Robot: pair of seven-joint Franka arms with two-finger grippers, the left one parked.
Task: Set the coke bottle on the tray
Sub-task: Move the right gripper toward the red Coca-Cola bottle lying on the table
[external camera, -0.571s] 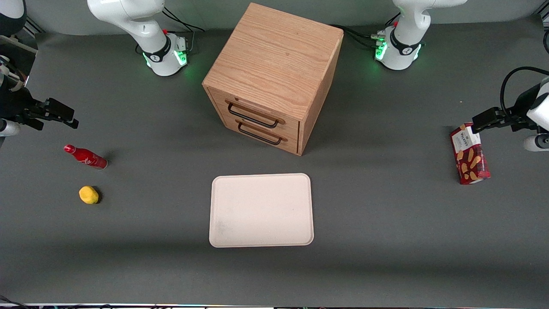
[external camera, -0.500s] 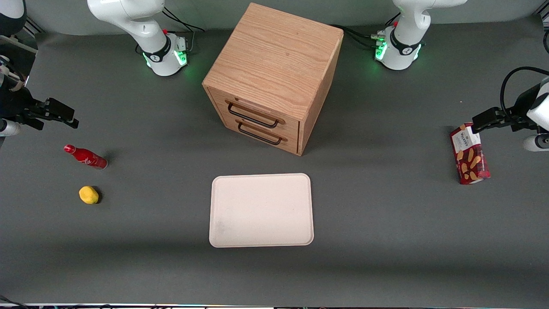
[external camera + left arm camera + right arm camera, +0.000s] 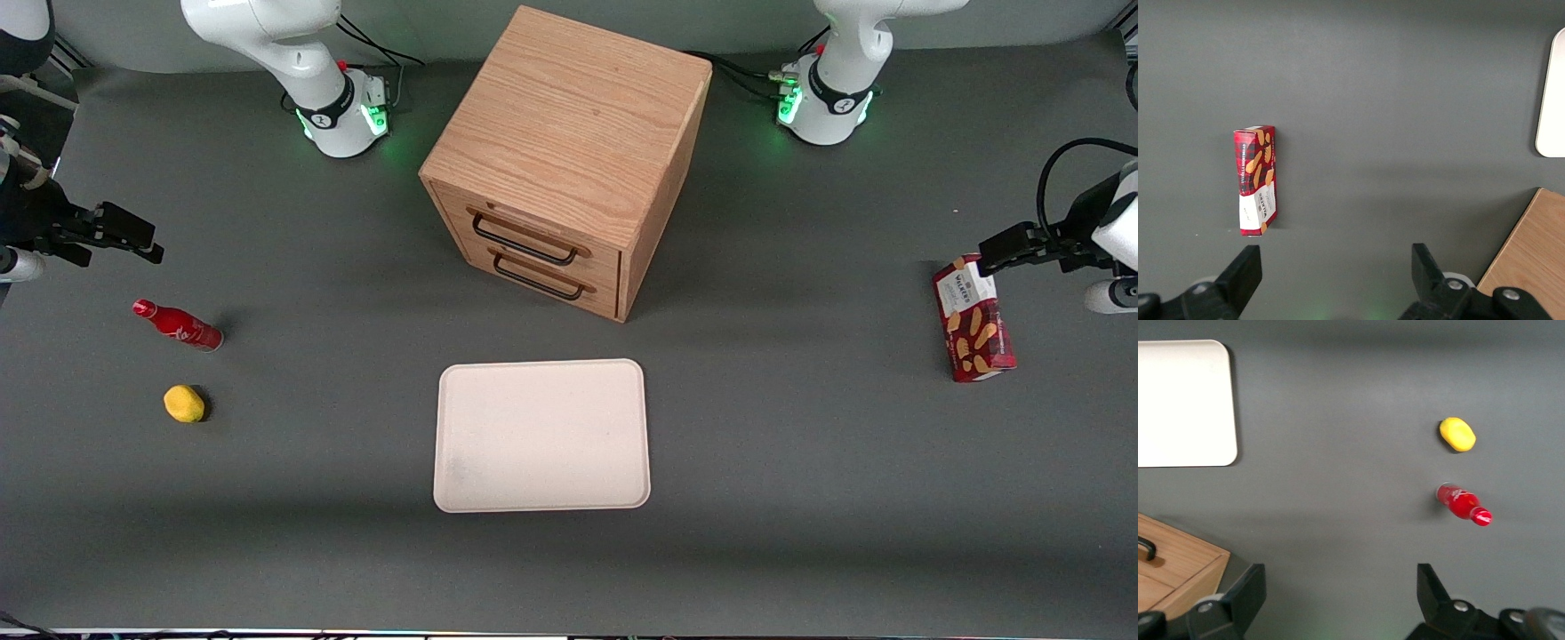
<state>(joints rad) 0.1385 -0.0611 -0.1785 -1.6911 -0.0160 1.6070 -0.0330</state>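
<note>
The coke bottle (image 3: pixel 178 325) lies on the grey bench (image 3: pixel 800 462) at the working arm's end, nearer the front camera than the tool (image 3: pixel 133 240), which hangs above, fingers spread wide and empty. A yellow lump (image 3: pixel 184 404) sits nearby. The tray (image 3: pixel 540 436) lies mid-bench, bare, well apart.

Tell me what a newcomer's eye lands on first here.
A big wooden drawer cabinet stands mid-table, with the empty cream tray in front of its drawers. Toward the working arm's end, the coke bottle lies beside a yellow lemon, the open gripper hovering above, not touching.
</note>
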